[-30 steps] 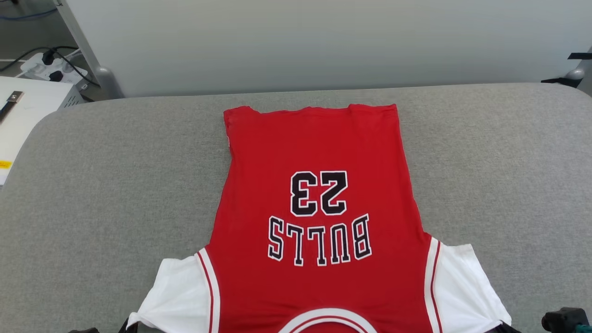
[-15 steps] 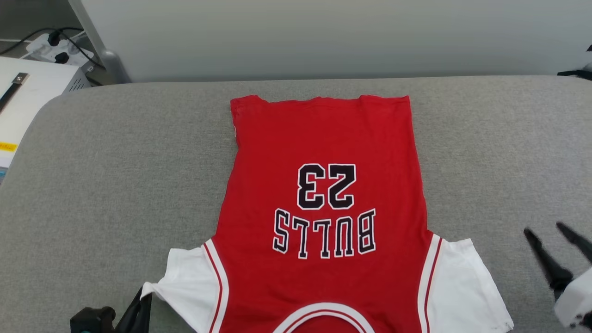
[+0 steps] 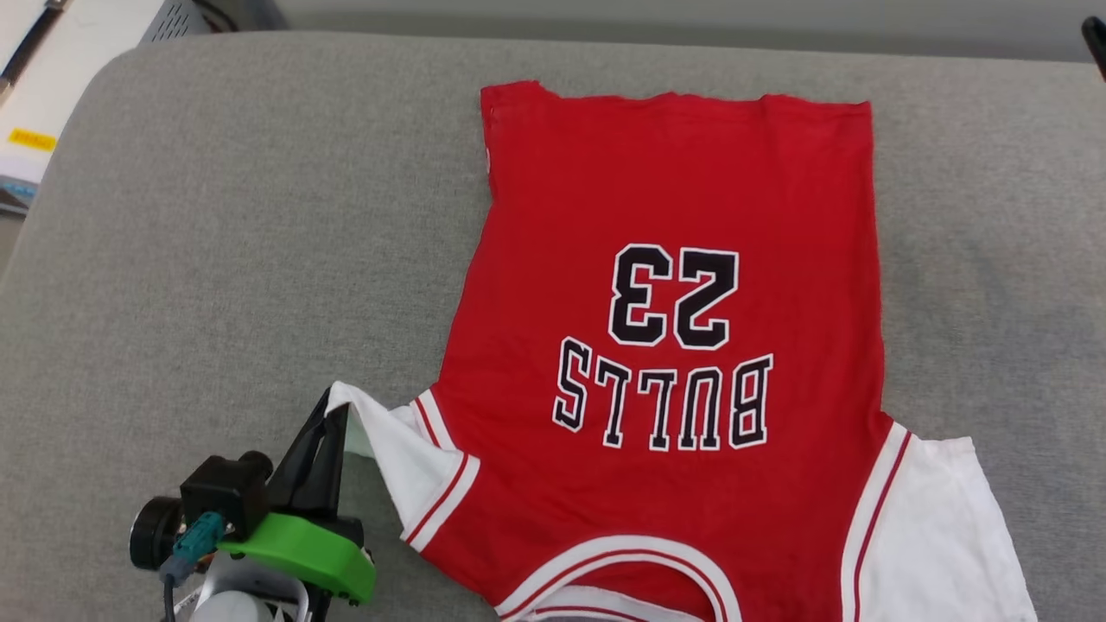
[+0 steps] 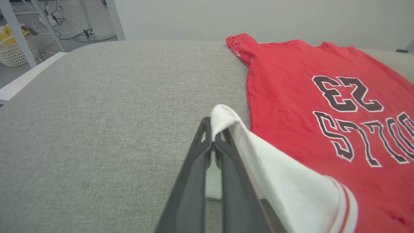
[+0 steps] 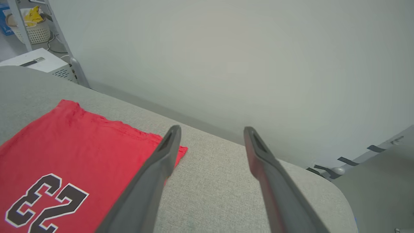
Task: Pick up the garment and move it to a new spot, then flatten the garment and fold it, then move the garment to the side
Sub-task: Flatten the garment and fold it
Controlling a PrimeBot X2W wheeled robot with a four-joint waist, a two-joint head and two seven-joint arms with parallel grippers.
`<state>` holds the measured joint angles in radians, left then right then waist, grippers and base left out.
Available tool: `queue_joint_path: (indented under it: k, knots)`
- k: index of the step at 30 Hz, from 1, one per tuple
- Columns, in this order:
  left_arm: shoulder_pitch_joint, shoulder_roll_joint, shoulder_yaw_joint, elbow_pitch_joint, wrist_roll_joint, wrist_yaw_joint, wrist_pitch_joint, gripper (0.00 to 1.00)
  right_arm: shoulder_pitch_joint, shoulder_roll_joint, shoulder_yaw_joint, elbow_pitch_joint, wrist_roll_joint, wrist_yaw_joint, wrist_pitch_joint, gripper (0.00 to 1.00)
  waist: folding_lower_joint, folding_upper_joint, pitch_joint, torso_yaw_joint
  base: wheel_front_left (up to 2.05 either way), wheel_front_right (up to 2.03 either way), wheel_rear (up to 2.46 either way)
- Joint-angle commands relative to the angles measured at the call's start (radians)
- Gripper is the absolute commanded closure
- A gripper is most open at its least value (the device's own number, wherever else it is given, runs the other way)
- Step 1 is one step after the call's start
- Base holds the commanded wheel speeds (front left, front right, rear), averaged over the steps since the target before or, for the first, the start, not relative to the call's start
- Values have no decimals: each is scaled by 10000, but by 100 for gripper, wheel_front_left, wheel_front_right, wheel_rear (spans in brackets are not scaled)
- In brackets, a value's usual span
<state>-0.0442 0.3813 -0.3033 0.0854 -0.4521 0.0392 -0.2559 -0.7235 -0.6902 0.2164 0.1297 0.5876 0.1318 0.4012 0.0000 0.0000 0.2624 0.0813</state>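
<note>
Since a second ago my right claw has let go, spread its jaws wide and swung out over the far hem corner. Meanwhile my left claw has drawn its sleeve tip up off the bench, and my head has tipped down too.

Nearest me, that left claw is pinched tight on the tip of the white sleeve, which rises in a peak to its fingers. Just right of it the red Bulls T-shirt lies print-up and smooth, collar towards me, hem away. Beyond, the right claw holds nothing and hovers with the hem corner just below one finger.

By my reckoning, moving and flattening look done. Folding is only starting at this sleeve, and shifting the shirt aside is left.
</note>
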Motion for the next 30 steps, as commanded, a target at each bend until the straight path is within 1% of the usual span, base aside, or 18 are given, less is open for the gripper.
queue_joint_path:
  k: [1, 4, 7, 8, 12, 15, 18, 21, 27, 28, 29, 30]
  knots:
    - [-294, -134, -12, -94, 201, -51, -59, 100, -696, 52, 268, 437, 198, -11, 688, 0, 0, 0, 1156, 831, 0, 0, 0]
    - [-587, -453, -14, -309, 422, -157, -59, 100, -2189, 149, 816, 1553, 557, -11, 2391, 0, 0, 0, 1709, 1157, 0, 0, 0]
    - [-756, -747, -3, -486, 661, -251, -59, 100, -3259, 281, 1284, 2585, 866, -11, 3917, 0, 0, 0, 2134, 1417, 0, 0, 0]
    - [-805, -863, 10, -546, 742, -286, -59, 100, -3627, 323, 1382, 2909, 900, -11, 4327, 0, 0, 0, 2301, 1513, 0, 0, 0]
    - [-978, -1241, 69, -686, 1057, -409, -59, 100, -4594, 563, 1673, 3879, 791, -11, 5267, 0, 0, 0, 2849, 1814, 0, 0, 0]
    - [-1125, -1514, 95, -753, 1268, -515, -59, 100, -5010, 721, 1842, 4458, 500, -11, 5451, 0, 0, 0, 3179, 1977, 0, 0, 0]
    - [-1252, -1787, 138, -778, 1443, -639, -59, 100, -5085, 957, 2086, 4990, 314, -11, 5512, 0, 0, 0, 3426, 2086, 0, 0, 0]
    - [-1341, -2000, 209, -737, 1566, -763, -59, 100, -4805, 983, 2488, 5347, 247, -11, 5609, 0, 0, 0, 3538, 2160, 0, 0, 0]
    - [-1441, -2242, 419, -457, 1798, -997, -59, 100, -4050, 876, 3020, 5667, 668, -11, 5621, 0, 0, 0, 3538, 2159, 0, 0, 0]
    - [-1442, -2271, 462, -419, 1838, -1029, -59, 100, -3977, 853, 3074, 5669, 782, -11, 5627, 10, 0, 0, 3514, 2131, 0, 0, 0]
    - [-1440, -2298, 493, -391, 1868, -1053, -59, 100, -3951, 835, 3093, 5672, 862, -11, 5603, 97, 0, 0, 3490, 2109, 0, 0, 0]
    - [-1433, -2329, 531, -355, 1899, -1083, -59, 100, -3964, 808, 3087, 5673, 938, -11, 5523, 100, 0, 0, 3450, 2078, 0, 0, 0]
